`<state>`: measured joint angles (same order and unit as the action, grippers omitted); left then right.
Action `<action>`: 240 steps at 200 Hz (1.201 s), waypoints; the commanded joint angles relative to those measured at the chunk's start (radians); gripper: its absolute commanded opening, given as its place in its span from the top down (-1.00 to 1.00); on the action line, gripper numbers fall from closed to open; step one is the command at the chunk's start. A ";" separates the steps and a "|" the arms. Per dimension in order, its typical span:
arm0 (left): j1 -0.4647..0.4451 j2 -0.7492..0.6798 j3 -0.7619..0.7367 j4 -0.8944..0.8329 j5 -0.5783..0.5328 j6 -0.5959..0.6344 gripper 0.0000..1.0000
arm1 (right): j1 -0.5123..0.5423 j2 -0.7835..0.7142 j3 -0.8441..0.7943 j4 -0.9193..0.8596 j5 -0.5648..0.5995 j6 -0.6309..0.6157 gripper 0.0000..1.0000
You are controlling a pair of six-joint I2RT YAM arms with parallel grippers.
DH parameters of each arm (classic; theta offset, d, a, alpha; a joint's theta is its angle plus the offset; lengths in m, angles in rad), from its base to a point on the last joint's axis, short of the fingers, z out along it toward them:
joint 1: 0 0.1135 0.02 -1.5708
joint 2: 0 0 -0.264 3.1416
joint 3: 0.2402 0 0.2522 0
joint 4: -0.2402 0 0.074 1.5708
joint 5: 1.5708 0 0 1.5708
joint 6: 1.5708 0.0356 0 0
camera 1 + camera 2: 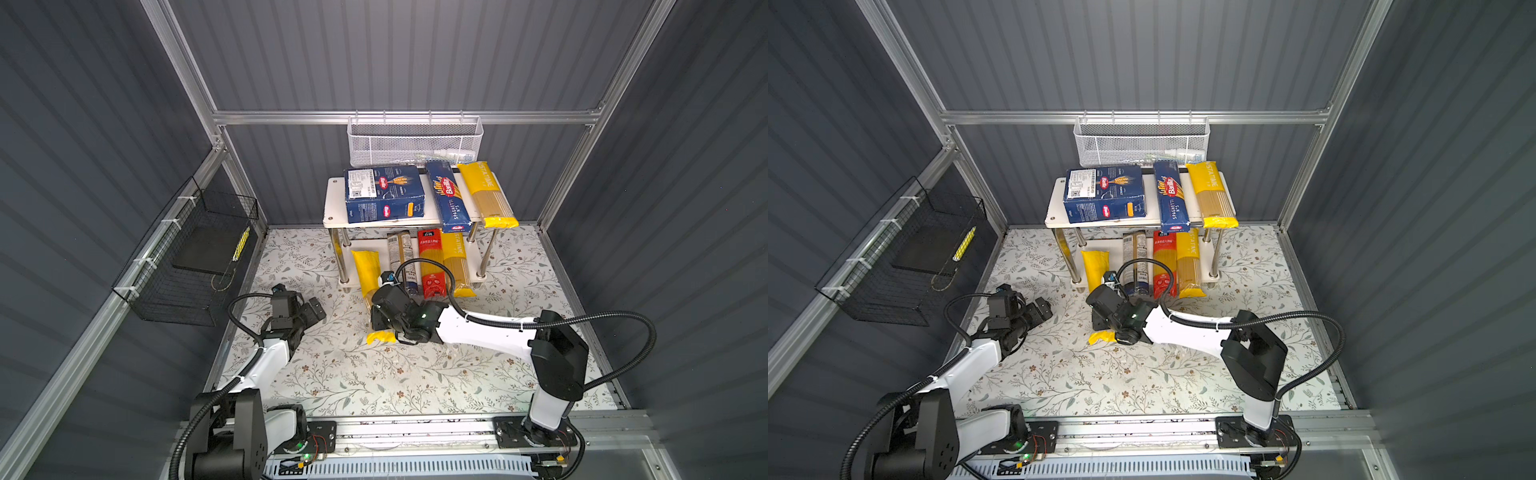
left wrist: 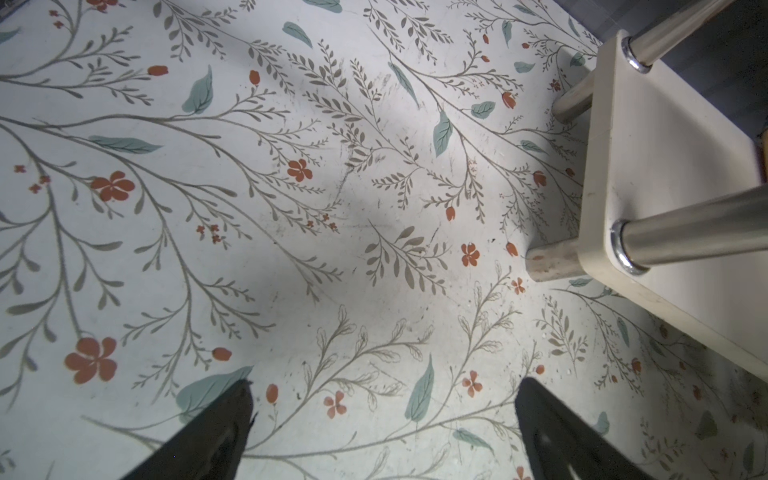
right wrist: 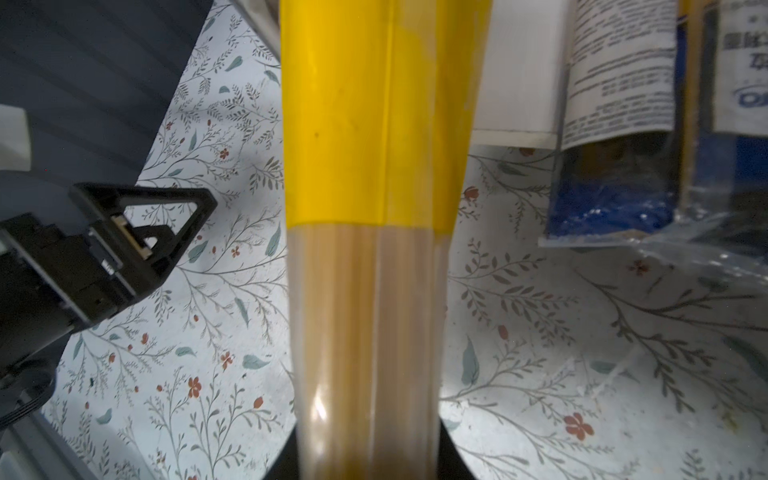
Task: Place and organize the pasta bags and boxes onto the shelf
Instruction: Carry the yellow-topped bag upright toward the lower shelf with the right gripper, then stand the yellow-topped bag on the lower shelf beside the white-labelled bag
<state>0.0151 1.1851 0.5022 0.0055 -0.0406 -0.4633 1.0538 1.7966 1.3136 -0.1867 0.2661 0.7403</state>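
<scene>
Right wrist view: my right gripper is clamped across the clear, strand-filled part of the held bag. The bag's yellow far end points at the left front corner of the lower board. I judge that the grip sits behind the bag's middle so that the long free length can lead in under the top board without the wrist entering the shelf. I cannot tell whether the far end rests on the lower board or hangs just above it.

Left wrist view: the left gripper has its fingers apart with nothing between them. It is low over the bench, near the shelf's left front corner. I read this as a parked position that leaves the approach free.

Both top views supply the layout that the wrist views lack:

- **Top board:** the wide box lies toward the left edge, the narrow box beside it, and a yellow bag along the right edge.
- **Lower board:** the blue-label bag, red bag and second yellow bag lie side by side across the middle and right. Only the left slot is free, which explains my line of entry.
- **Held bag:** its near yellow end sticks out behind the wrist, over the bench.

The right wrist view and both top views show the strip of bare board between the held bag and the blue-label bag.
</scene>
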 commanded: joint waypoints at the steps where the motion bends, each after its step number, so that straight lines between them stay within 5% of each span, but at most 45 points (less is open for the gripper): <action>1: 0.008 -0.002 -0.015 0.016 0.002 0.007 -0.99 | -0.025 -0.005 0.079 0.148 0.059 -0.014 0.68; 240: 0.008 -0.016 -0.030 0.041 0.043 0.003 -1.00 | -0.170 0.426 0.579 0.164 0.020 -0.039 0.60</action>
<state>0.0151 1.1721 0.4808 0.0353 -0.0143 -0.4633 0.8864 2.2333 1.7958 -0.1230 0.2550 0.7330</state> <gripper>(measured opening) 0.997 0.263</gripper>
